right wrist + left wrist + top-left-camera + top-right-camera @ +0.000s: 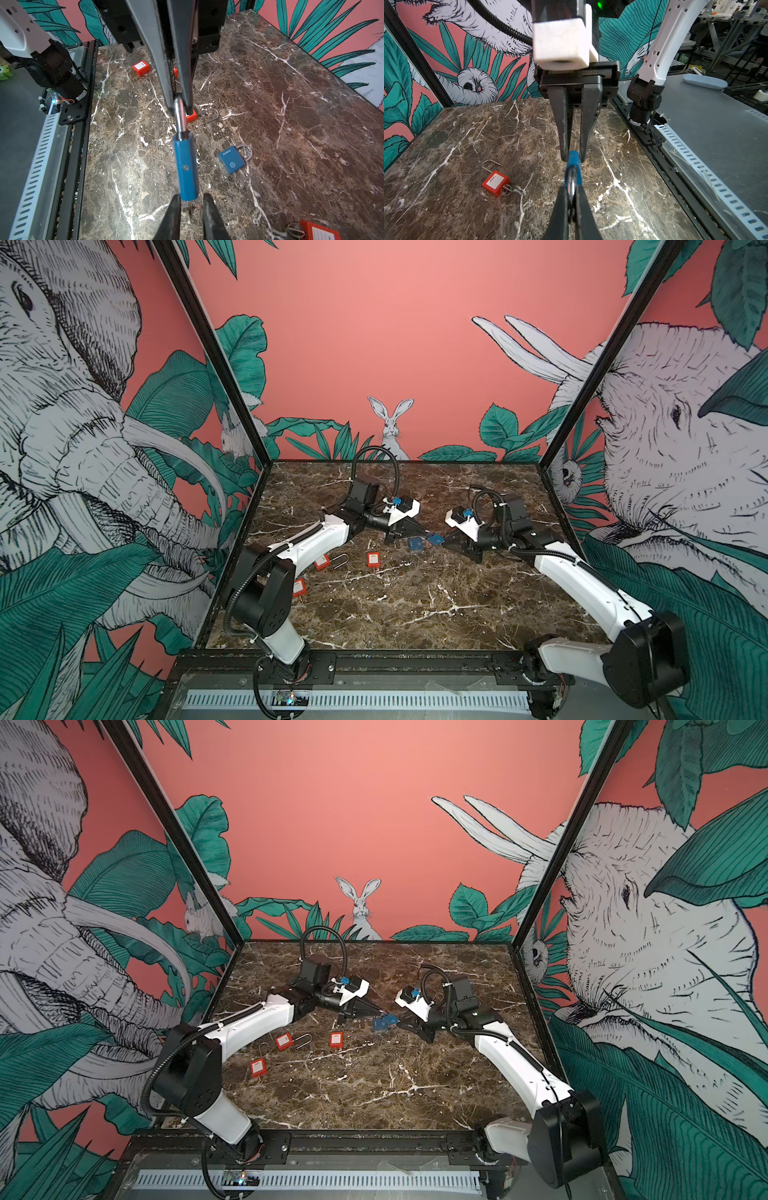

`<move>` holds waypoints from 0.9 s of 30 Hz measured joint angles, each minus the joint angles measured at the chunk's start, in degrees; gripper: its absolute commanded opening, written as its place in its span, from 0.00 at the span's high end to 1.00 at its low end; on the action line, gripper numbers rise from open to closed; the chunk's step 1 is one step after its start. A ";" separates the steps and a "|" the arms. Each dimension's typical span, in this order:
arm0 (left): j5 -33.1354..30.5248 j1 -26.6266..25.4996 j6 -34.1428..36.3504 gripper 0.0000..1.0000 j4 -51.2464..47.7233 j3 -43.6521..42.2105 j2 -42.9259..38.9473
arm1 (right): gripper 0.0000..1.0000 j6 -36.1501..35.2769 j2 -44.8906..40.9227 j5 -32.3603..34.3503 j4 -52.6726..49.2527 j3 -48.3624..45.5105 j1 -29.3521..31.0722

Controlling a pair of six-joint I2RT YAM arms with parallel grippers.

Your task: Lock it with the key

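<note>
Currently — blue padlocks [186,166] [232,161]: two, one held | red padlocks [258,1067] [284,1041] [336,1040]: four

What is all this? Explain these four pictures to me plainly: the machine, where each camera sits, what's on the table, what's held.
This is a machine with a left arm and a right arm standing at the edge of a marble table, each ending in a pincer. Two pictures look down on everything from above, side by side; the other two come from cameras on the arms' wrists. On the table lie four red padlocks and a spare blue padlock. The held blue padlock is up in the air: the left pincer is shut on its metal loop, and the right pincer straddles its lower end, where a key seems to sit. Whether that pincer grips, I cannot tell.
</note>
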 measured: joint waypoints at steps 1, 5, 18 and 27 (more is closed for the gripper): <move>0.00 -0.04 -0.02 1.00 0.00 0.00 0.00 | 0.88 -0.15 0.00 0.04 -0.20 0.00 0.00; 0.00 -0.09 -0.07 1.00 0.00 0.00 0.00 | 0.98 -0.72 0.00 0.20 -0.87 0.00 0.02; -0.07 -0.02 3.52 1.00 -6.29 2.38 0.11 | 1.00 -5.49 -1.25 2.95 -4.98 0.00 0.37; -0.17 1.53 10.71 1.00 -17.25 7.41 0.46 | 1.00 -7.30 -3.98 6.86 -8.17 -2.67 0.17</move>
